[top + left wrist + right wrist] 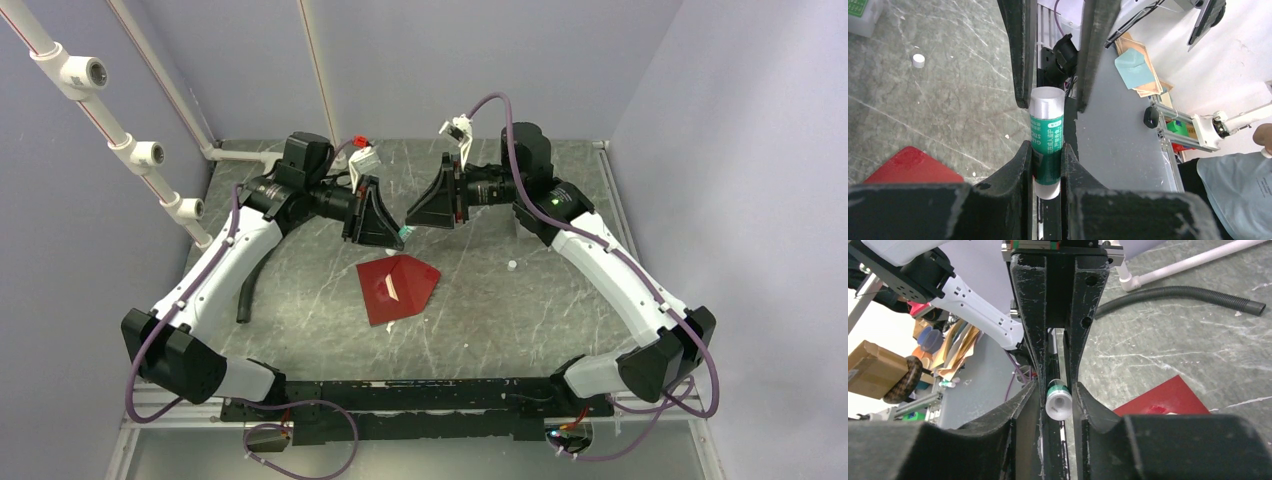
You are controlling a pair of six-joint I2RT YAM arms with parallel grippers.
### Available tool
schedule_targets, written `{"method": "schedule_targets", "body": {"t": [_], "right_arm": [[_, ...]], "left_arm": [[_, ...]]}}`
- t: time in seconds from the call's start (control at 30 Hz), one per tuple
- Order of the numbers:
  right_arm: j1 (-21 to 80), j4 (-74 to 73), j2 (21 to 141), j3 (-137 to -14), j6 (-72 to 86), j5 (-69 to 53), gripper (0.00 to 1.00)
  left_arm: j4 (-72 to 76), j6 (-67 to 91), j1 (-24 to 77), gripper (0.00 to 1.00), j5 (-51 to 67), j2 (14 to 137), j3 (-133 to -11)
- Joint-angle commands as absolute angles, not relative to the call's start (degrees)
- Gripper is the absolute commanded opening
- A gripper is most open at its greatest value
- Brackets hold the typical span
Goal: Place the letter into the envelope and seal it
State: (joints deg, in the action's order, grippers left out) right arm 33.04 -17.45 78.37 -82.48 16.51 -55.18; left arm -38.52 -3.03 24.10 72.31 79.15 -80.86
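The dark red envelope lies flat mid-table, its pointed flap towards the right; a corner of it also shows in both wrist views. A thin pale strip crosses it; whether that is the letter I cannot tell. Above the envelope's far edge my left gripper is shut on the green body of a glue stick. My right gripper faces it tip to tip, its jaws open with a narrow gap either side of the stick's white cap.
A black corrugated hose lies at the left. A small white cap sits on the table right of centre. A white-and-green box stands farther off. A white pipe runs along the back left.
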Motion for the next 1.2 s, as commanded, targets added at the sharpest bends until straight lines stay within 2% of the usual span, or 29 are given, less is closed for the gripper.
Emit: {"method": "schedule_targets", "body": {"t": [0.0, 0.07, 0.2, 0.3, 0.33, 0.37, 0.47, 0.53, 0.67, 0.77, 0.83, 0.9, 1.0, 1.03, 1.07, 1.1, 1.17], "right_arm": [[32.9, -15.1, 78.3, -84.6, 16.7, -58.4, 0.31], [32.9, -16.3, 78.8, -84.9, 16.4, -59.1, 0.32], [32.9, -19.2, 78.9, -84.8, 14.5, -56.6, 0.5], [32.9, -20.4, 79.2, -85.2, 14.2, -56.3, 0.51], [33.0, -20.3, 79.2, -85.3, 14.5, -56.1, 0.48], [32.9, -20.2, 79.3, -85.4, 15.0, -55.3, 0.41], [32.9, -17.8, 78.7, -84.9, 18.3, -51.6, 0.13], [32.9, -15.1, 77.7, -84.0, 21.0, -48.5, 0.0], [33.0, -11.3, 77.8, -83.1, 33.6, -33.8, 0.0], [35.3, -18.7, 78.2, -86.4, 50.0, -14.6, 0.0], [37.4, -24.2, 79.6, -89.9, 56.4, -7.5, 0.0], [38.7, -27.9, 81.4, -94.6, 59.3, -3.3, 0.0], [38.8, -26.7, 82.9, -96.1, 59.1, -5.4, 0.0], [38.6, -25.5, 82.7, -95.6, 57.8, -6.7, 0.03], [38.1, -23.7, 82.3, -94.7, 55.9, -9.0, 0.16], [36.8, -20.4, 81.4, -92.6, 53.7, -14.5, 0.39], [33.5, -8.7, 78.6, -86.3, 50.1, -26.4, 0.65]], "left_arm": [[-37.9, -4.4, 24.3, 0.02, 73.3, 78.8, -83.3], [-36.3, -3.3, 24.3, 0.02, 72.7, 78.4, -82.8], [-34.7, -2.5, 24.2, 0.02, 73.0, 78.0, -82.7], [-35.1, -2.8, 24.2, 0.03, 73.2, 78.0, -83.0], [-35.1, -2.8, 24.3, 0.02, 73.0, 78.0, -83.0], [-35.1, -2.7, 24.3, 0.02, 72.7, 77.9, -83.0], [-34.4, -2.2, 24.3, 0.03, 70.7, 77.5, -82.8], [-32.7, -1.0, 24.3, 0.02, 68.4, 77.0, -82.2], [-28.5, 1.6, 24.2, 0.02, 54.9, 74.9, -79.9], [-25.2, 0.8, 24.3, 0.02, 43.2, 72.8, -78.3], [-22.9, 0.7, 24.3, 0.02, 39.2, 71.3, -77.2], [-21.2, 0.7, 24.3, 0.02, 38.1, 70.3, -76.5], [-21.6, 0.7, 24.3, 0.02, 39.7, 70.6, -76.5], [-22.6, -1.1, 24.3, 0.02, 41.0, 70.9, -76.9], [-23.9, -1.6, 24.3, 0.03, 42.5, 71.3, -77.8], [-25.8, -1.7, 24.3, 0.02, 44.1, 71.8, -78.4], [-28.4, -2.0, 24.3, 0.02, 48.1, 72.3, -79.5]]}}
